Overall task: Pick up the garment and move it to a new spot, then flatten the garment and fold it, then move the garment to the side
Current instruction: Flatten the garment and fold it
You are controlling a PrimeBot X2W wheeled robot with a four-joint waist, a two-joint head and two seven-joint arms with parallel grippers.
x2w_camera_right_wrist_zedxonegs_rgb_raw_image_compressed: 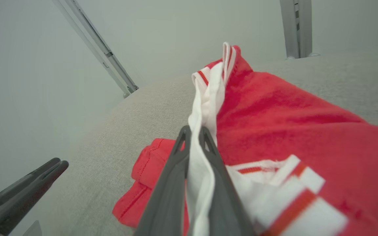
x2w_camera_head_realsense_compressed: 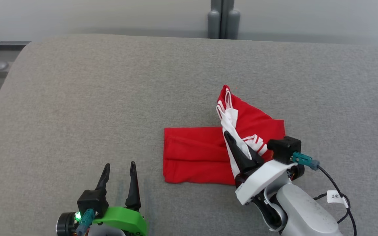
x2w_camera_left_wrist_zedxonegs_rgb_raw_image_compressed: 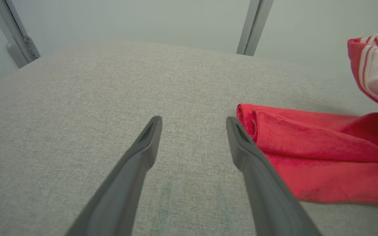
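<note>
in the head view your left claw (x2w_camera_head_realsense_compressed: 119, 165) hangs with its fingers spread over the grey counter (x2w_camera_head_realsense_compressed: 77, 98), and the red garment (x2w_camera_head_realsense_compressed: 192, 154) lies just to its right. your right claw (x2w_camera_head_realsense_compressed: 227, 135) is pinching the garment's white striped trim, holding that part up above the folded rest. in the left wrist view the folded edge sits beside the right finger's tip. in the right wrist view white cloth runs between the pressed fingers, with red cloth draping to their right.

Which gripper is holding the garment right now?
The right gripper, shut on the white trim of the garment; the left gripper stands open and empty.
</note>
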